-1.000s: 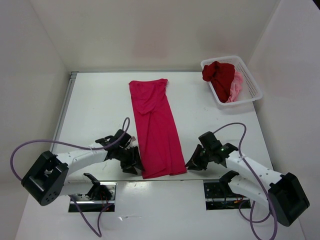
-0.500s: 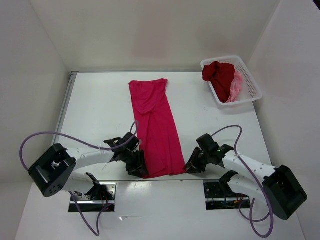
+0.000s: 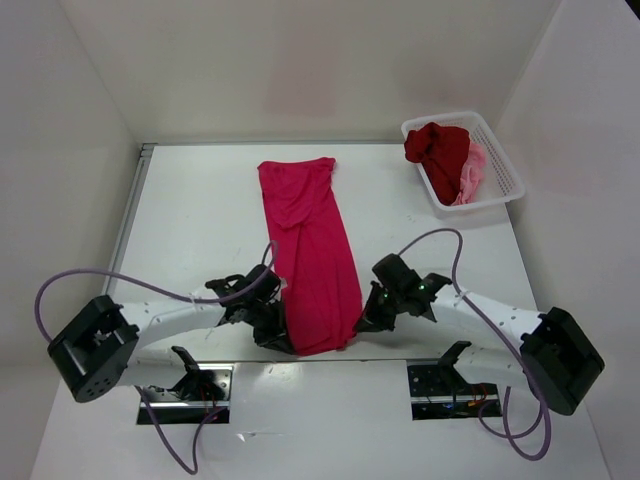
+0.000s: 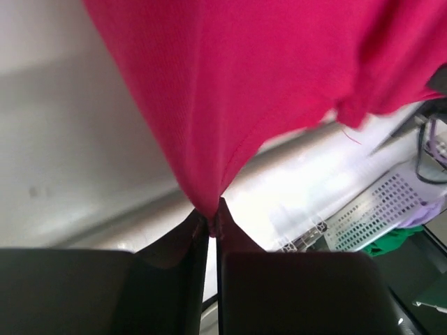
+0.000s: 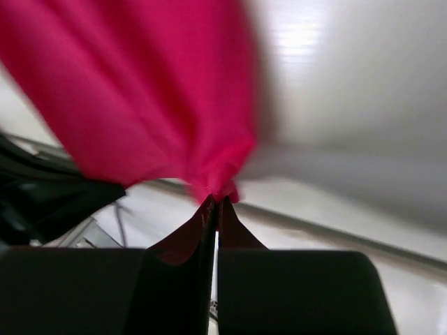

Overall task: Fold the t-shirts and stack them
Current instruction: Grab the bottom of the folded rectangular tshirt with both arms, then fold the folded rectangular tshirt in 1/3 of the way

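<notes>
The crimson-pink shirt (image 3: 308, 240) lies as a long narrow strip, its long axis running straight ahead of both claws. Each claw holds one near hem corner: the left gripper (image 4: 211, 218) is clenched on the left corner, cloth fanning away beyond its tips, and the right gripper (image 5: 215, 202) is clamped on the right corner. Neither arm is nearer; they flank the hem, so the fold probably means carrying it forward along that axis. The dark red shirt (image 3: 437, 145) and light pink shirt (image 3: 473, 176) sit in the basket (image 3: 503, 155), far ahead and right of the right claw
</notes>
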